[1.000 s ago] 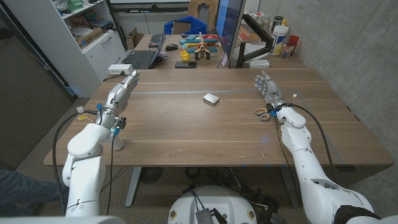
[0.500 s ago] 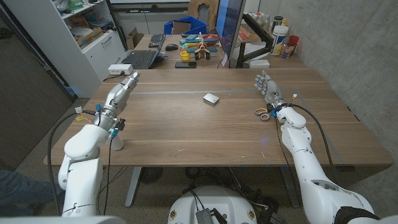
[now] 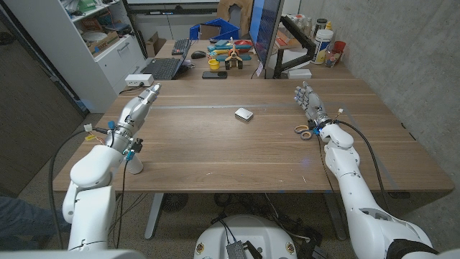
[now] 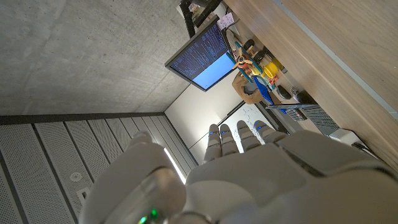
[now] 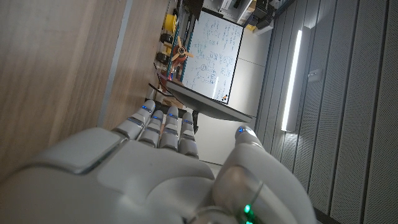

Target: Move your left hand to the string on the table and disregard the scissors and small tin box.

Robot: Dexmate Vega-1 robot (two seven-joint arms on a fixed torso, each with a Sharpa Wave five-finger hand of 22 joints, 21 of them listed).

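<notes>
Table: wooden table (image 3: 237, 155) spans the middle of the head view; we see its left edge slanting down to the lower left, its right edge slanting down to the lower right, and its front edge running across the lower part of the frame.
String: we cannot pick it out with certainty. A white cone-shaped object (image 3: 134, 165) stands near the table's lower-left corner, just under the left forearm, and we cannot tell whether it is the string.
Left hand: left hand (image 3: 140, 106) is over the table's left part, close to the left edge. Its fingers are stretched out straight, side by side, pointing toward the upper right, and they hold nothing. It does not touch the wood.
Open room: we see bare wood from the left hand across to the centre of the frame, and the whole front strip is bare too.
Tin box: small tin box (image 3: 244, 114) lies alone just above the frame's centre, well apart from both hands.
Scissors: scissors (image 3: 305, 132) lie right of centre, just beside the right wrist, with their ringed handles showing.
Right hand: right hand (image 3: 309, 101) is at the table's upper right, its fingers loosely apart and reaching toward the far edge, holding nothing.
Far edge: a second desk butts against the table's far side, carrying a keyboard (image 3: 161, 68) at the upper left and a monitor (image 3: 267, 32) at top centre.
Surroundings: a white shelf unit (image 3: 100, 43) stands in the upper left, and a concrete wall (image 3: 410, 65) closes the right side.
</notes>
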